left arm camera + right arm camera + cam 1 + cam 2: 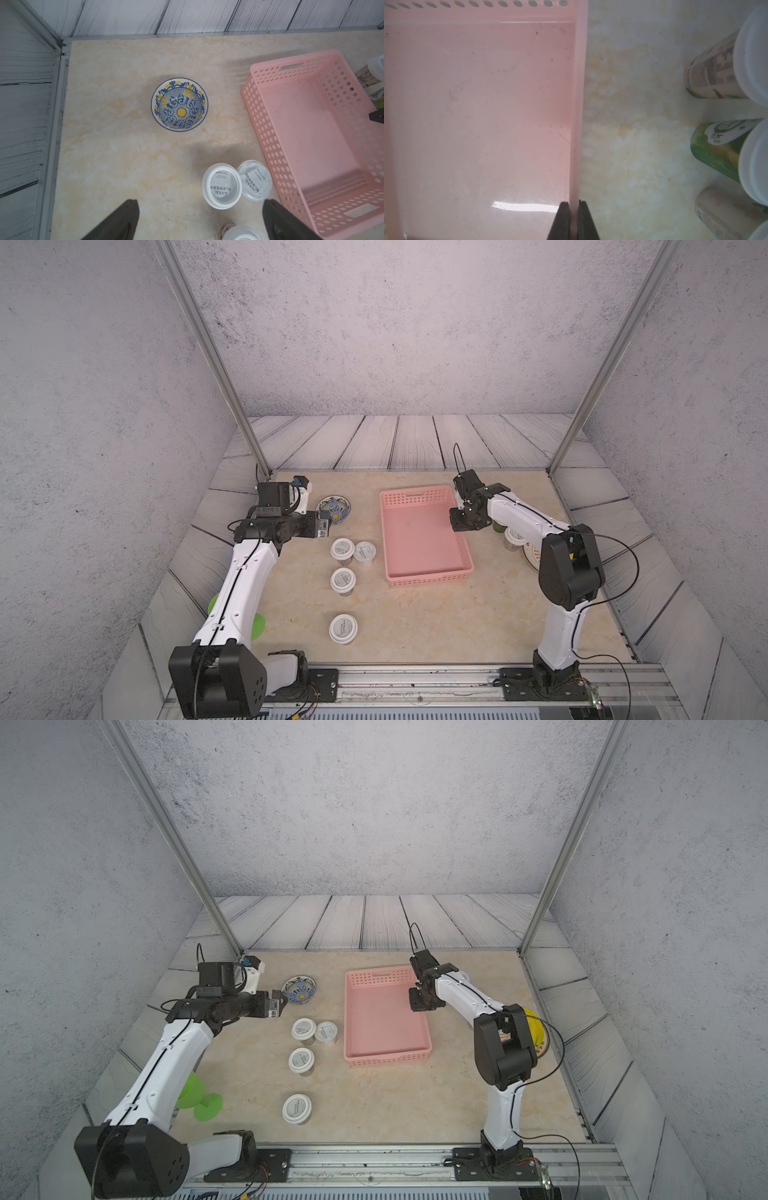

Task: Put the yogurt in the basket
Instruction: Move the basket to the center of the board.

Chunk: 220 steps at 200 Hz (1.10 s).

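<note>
Items on the table (415,622), listed from the near edge to the far edge.

1. Green plastic object (199,1096): lying near the near-left corner, partly hidden by the left arm; shape unclear.
2. Yogurt cup, single (343,629): standing upright closest to the near edge, left of centre.
3. Yogurt cup, single (343,580): standing upright farther in, level with the basket's near wall.
4. Yogurt cups, pair (353,551): standing touching each other, just left of the basket; also showing in the left wrist view (236,185).
5. Basket (428,576): pink, perforated, sitting right of centre with its long sides running near to far; its floor is showing bare.
6. Yogurt cups, group of three (716,128): standing just outside the basket's right wall, one green, two beige.
7. Plate (542,1040): sitting toward the right edge, carrying something yellow, largely hidden by the right arm.
8. Right end effector (573,220): pinching the basket's right wall, jaws nearly together with the thin wall between them.
9. Left end effector (199,220): hanging wide open over the table beside the cup pair, gripping nothing.
10. Bowl (333,509): blue-patterned, sitting toward the far-left corner.
</note>
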Each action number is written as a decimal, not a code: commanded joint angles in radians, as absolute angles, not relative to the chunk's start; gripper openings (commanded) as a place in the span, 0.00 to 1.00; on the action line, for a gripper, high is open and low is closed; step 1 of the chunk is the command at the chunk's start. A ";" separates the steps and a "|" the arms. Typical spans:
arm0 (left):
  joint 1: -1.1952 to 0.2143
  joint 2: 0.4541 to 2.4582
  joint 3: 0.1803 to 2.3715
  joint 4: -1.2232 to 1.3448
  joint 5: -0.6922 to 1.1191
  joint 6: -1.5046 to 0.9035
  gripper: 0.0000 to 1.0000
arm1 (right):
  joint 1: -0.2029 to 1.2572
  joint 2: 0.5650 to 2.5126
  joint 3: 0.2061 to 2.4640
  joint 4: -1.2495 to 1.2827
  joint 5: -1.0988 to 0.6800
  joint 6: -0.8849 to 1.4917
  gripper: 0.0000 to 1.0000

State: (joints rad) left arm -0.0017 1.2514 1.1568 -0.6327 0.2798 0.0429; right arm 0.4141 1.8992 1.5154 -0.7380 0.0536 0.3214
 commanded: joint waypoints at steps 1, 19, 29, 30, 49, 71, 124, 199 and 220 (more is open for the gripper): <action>0.003 1.271 1.192 -0.668 0.310 0.084 0.99 | 0.438 1.828 1.452 -0.725 0.064 0.392 0.00; 0.003 1.275 1.196 -0.681 0.308 0.097 0.99 | 0.457 1.777 1.381 -0.687 0.057 0.424 0.00; 0.003 1.276 1.199 -0.690 0.313 0.105 0.99 | 0.462 1.758 1.360 -0.682 0.061 0.429 0.00; 0.004 1.276 1.200 -0.693 0.313 0.105 0.99 | 0.463 1.757 1.358 -0.683 0.062 0.430 0.00; 0.004 1.279 1.218 -0.726 0.311 0.118 0.99 | 0.465 1.728 1.329 -0.677 0.072 0.443 0.00; 0.003 1.278 1.223 -0.757 0.321 0.128 0.99 | 0.465 1.711 1.292 -0.650 0.038 0.445 0.00; 0.003 1.282 1.194 -0.780 0.358 0.146 0.99 | 0.465 1.676 1.225 -0.611 0.024 0.489 0.00; -0.029 1.310 1.142 -0.757 0.384 0.177 0.98 | 0.465 1.650 1.254 -0.669 0.117 0.456 0.32; -0.041 1.318 1.129 -0.745 0.361 0.180 0.98 | 0.465 1.609 1.245 -0.672 0.138 0.442 0.39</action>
